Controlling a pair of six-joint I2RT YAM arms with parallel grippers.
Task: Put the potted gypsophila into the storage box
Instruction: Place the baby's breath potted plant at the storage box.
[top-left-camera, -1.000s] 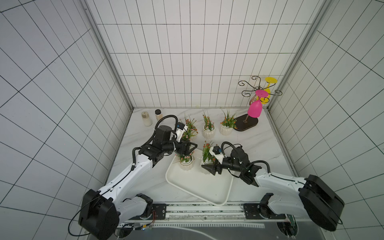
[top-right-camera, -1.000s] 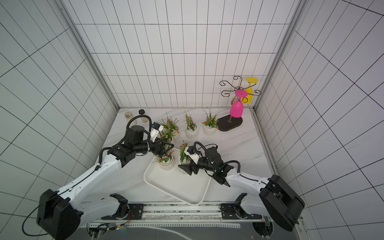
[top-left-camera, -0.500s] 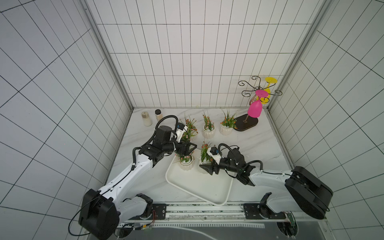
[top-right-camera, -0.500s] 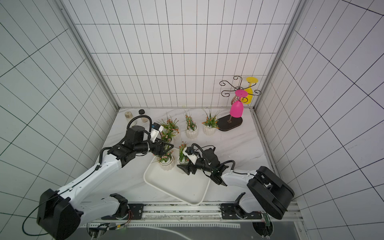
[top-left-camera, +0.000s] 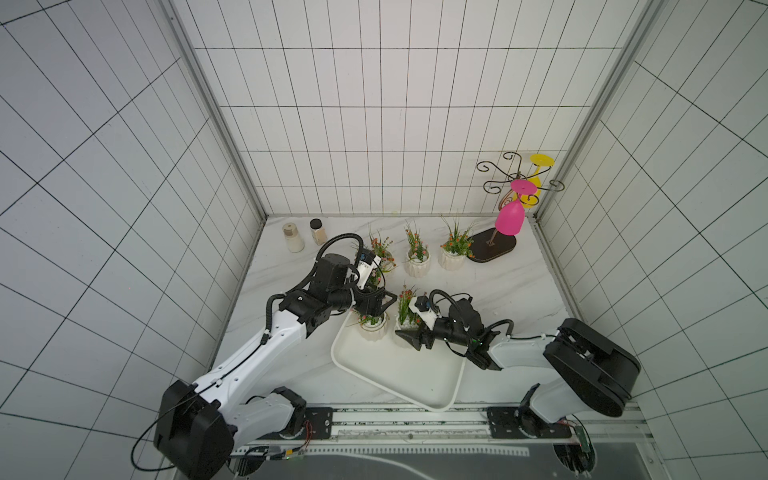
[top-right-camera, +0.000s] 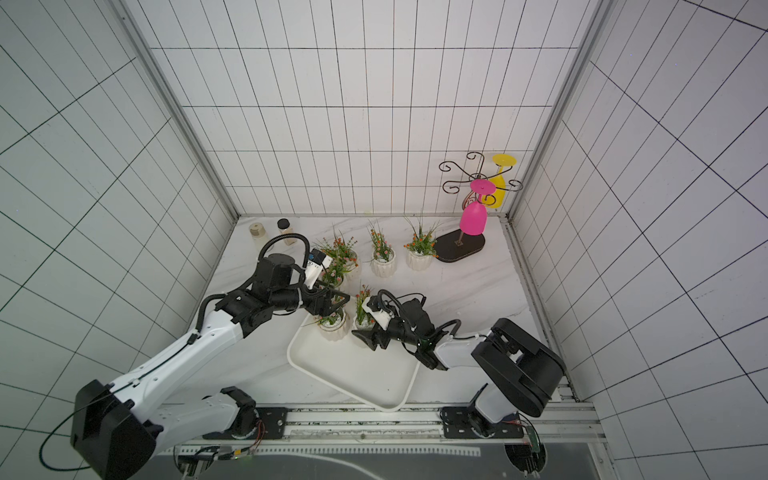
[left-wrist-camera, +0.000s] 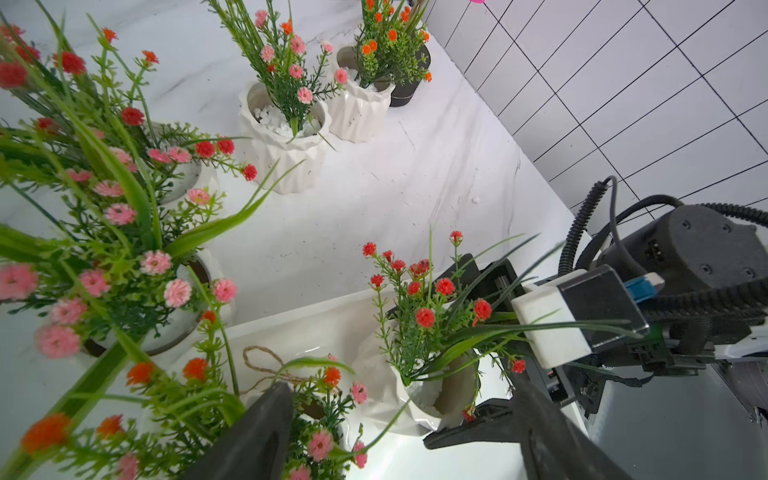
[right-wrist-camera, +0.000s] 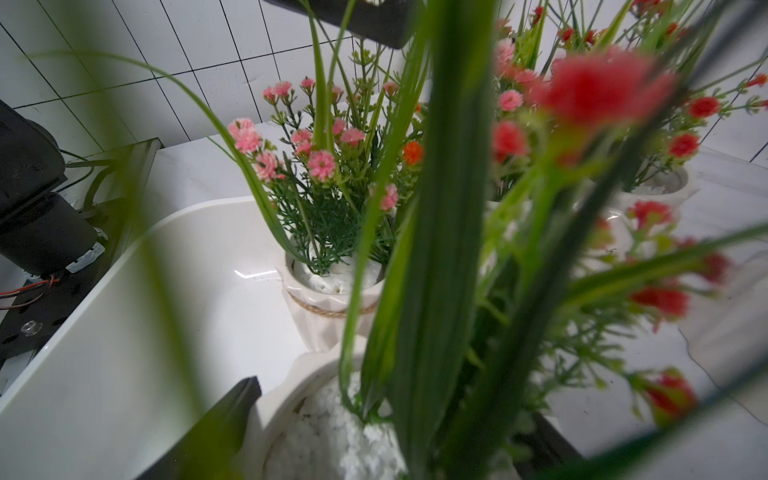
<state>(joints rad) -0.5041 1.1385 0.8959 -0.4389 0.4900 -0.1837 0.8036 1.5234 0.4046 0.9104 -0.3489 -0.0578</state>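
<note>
View from my station. At the far edge of the white marble tabletop (top-left-camera: 511, 291), to my left, stand two small jars side by side and apart: a pale-lidded jar (top-left-camera: 293, 239) and a dark-lidded jar (top-left-camera: 318, 232), both upright. In the far right corner sits a dark oval rack base (top-left-camera: 492, 249), from which a black scrolled wire rack (top-left-camera: 517, 173) rises. A pink goblet (top-left-camera: 510, 220) hangs upside down from it, bowl just above the base. A yellow goblet (top-left-camera: 540, 160) hangs behind it, partly hidden. White tiled walls (top-left-camera: 374, 124) with dark grout enclose three sides. A metal rail (top-left-camera: 415, 415) runs along the near edge.
</note>
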